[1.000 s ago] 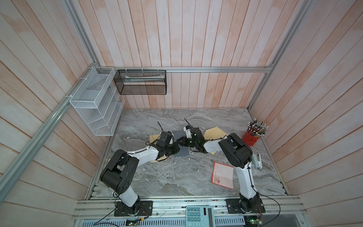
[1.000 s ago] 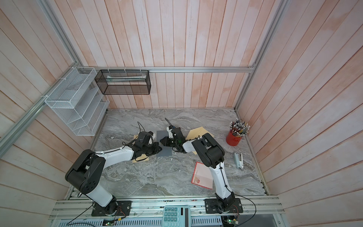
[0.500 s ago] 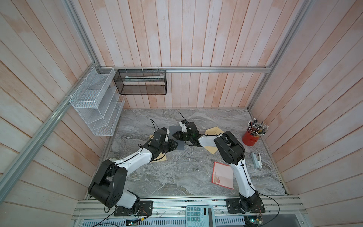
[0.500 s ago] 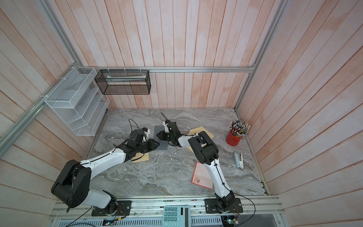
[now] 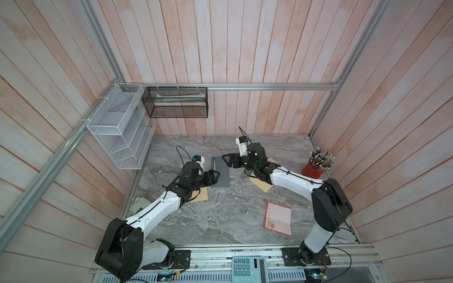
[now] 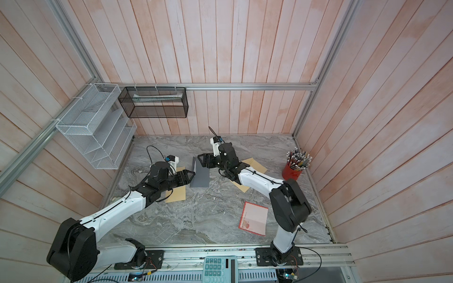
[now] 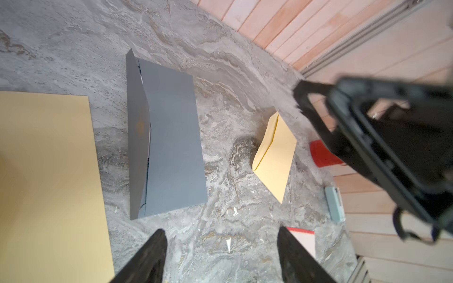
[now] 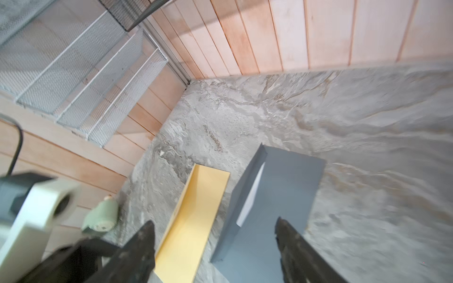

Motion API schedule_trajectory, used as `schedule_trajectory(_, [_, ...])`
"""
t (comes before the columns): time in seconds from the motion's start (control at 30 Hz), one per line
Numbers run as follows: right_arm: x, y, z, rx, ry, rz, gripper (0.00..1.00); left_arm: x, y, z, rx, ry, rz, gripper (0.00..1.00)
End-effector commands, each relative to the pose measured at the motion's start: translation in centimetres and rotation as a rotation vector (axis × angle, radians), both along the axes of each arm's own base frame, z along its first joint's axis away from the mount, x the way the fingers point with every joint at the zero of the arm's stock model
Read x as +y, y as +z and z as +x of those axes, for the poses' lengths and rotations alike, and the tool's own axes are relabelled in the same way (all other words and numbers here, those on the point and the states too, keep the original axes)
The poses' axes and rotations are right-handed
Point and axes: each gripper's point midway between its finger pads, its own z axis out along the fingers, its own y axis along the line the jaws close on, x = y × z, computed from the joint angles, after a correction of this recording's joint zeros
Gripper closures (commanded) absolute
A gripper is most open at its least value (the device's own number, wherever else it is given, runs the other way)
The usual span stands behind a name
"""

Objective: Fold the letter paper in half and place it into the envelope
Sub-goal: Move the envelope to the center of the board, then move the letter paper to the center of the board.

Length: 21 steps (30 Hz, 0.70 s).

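Nearly complete: grey envelope (image 5: 220, 175) lay at the middle of the tabletop (image 5: 220, 220), toward its rear edge, flap (image 7: 136, 152) raised, white letter paper (image 8: 251, 198) seemingly inside. Both left gripper (image 7: 220, 235) and right gripper (image 8: 213, 223) stood wide, empty. Outstanding: little, if anything.

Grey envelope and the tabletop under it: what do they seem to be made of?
Grey envelope: apparently matte paper or thin card. It is flat and unglossy, with a raised flap bent along a crisp crease.
Tabletop: grey veined stone look, either marble or a printed laminate. The pictures cannot settle which.
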Motion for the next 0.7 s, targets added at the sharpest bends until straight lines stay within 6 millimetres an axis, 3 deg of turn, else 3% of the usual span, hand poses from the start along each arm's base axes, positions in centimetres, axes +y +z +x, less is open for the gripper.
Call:
schedule_trajectory(0.0, [-4.6,-5.3,-2.7,0.046,-0.12,-0.216,0.02,1.1,0.6,0.3,-0.063,0.022,0.033,0.18])
schedule_trajectory(0.2, [-11.4,-8.5,-7.4,0.148,-0.29,-0.24,0.02,2.1,0.5,0.3,-0.077,0.039,0.021,0.12])
schedule_trajectory(0.33, [-15.5,-12.7,-11.3,0.334,-0.364,-0.292,0.02,2.4,0.6,-0.1,-0.081,0.03,-0.019,0.1])
schedule_trajectory(0.4, [-17.4,-14.6,-13.5,0.431,-0.385,-0.312,0.02,2.9,0.5,-0.3,-0.063,0.047,-0.044,0.03])
schedule_trajectory(0.53, [-20.1,-16.7,-17.0,0.543,-0.441,-0.312,0.02,3.8,0.5,-0.9,-0.078,0.072,-0.101,0.0])
schedule_trajectory(0.67, [-22.1,-17.3,-19.4,0.62,-0.509,-0.293,0.02,4.4,0.2,-1.4,-0.061,0.097,-0.095,0.0])
